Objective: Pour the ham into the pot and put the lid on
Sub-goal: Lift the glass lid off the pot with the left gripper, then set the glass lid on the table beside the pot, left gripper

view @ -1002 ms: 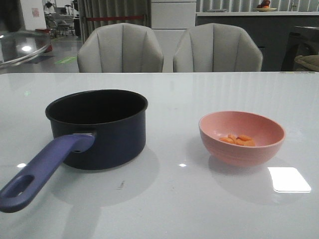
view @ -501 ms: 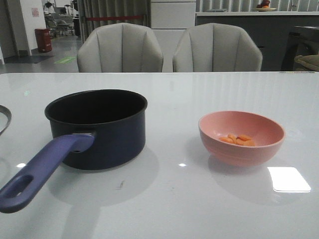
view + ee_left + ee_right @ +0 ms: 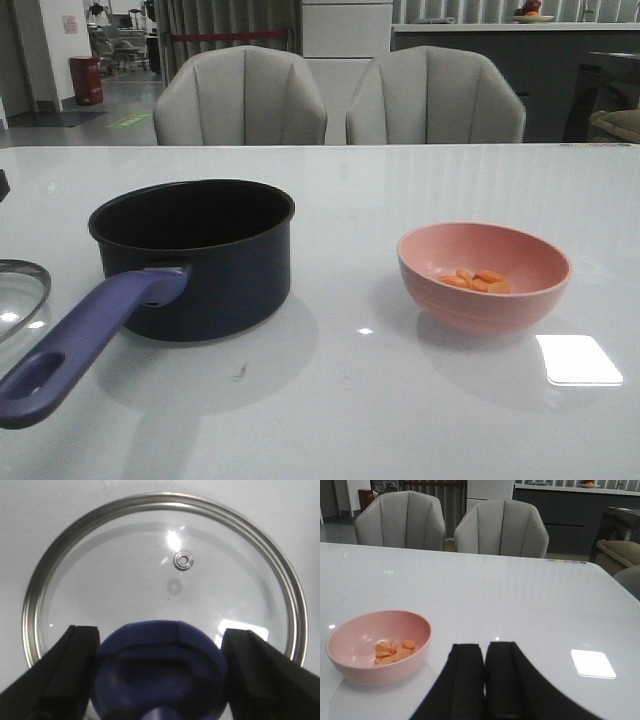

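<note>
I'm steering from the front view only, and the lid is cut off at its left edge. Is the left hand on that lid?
Observer: The left wrist view shows the left hand straddling the lid's purple-blue knob, one finger on each side with no gaps showing.
Operator: Is the lid flat on the table?
Observer: It looks so; its whole metal rim lies against the white table.
Operator: And the right hand?
Observer: In the right wrist view the right hand is shut and empty, fingers together, off to the side of the pink bowl holding the ham.
</note>
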`<state>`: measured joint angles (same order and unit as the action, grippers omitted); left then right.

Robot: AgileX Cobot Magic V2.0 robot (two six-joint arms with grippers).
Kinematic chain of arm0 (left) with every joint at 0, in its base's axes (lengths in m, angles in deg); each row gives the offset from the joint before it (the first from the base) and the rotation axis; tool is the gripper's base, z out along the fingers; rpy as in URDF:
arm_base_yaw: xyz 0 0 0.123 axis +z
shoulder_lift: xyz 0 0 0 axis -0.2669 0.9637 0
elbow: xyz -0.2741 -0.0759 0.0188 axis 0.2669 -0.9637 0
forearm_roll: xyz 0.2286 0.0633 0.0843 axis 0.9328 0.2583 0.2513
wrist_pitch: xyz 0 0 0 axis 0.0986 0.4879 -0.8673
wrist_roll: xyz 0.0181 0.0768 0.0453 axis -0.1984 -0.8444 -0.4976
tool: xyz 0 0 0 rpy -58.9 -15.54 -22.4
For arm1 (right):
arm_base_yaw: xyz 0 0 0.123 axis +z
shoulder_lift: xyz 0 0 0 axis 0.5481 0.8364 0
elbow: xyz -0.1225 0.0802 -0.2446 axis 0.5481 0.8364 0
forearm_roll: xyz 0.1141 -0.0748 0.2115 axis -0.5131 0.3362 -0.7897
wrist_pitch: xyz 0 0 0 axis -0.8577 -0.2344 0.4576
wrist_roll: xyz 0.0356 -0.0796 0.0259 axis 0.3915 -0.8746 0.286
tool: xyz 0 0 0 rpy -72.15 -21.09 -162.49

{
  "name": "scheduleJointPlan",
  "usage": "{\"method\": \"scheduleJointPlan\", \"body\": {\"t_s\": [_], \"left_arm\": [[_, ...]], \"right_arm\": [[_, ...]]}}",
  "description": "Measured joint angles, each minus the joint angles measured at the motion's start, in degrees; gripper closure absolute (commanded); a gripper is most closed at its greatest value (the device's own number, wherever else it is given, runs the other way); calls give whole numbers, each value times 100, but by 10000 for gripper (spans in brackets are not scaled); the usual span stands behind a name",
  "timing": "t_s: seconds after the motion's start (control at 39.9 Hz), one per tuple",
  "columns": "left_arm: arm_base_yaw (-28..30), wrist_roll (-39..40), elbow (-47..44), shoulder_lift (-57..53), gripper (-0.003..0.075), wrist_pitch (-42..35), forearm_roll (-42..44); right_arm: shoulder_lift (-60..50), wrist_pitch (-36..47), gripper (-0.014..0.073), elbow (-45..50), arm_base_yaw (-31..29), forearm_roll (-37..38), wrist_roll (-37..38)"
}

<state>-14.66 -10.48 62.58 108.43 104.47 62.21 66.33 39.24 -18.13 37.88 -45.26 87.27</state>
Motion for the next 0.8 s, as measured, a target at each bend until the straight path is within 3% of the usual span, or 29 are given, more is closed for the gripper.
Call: {"method": "scheduleJointPlan", "body": {"t_s": [0.1, 0.45, 0.8], "left_arm": [[0, 0, 0, 40, 169, 12, 0], [0, -82, 298, -67, 169, 527, 0], [-249, -292, -24, -1817, 169, 693, 0]], "right_arm": [[0, 0, 434, 0, 0, 0, 0], [0, 0, 434, 0, 0, 0, 0], [0, 0, 434, 0, 0, 0, 0]]}}
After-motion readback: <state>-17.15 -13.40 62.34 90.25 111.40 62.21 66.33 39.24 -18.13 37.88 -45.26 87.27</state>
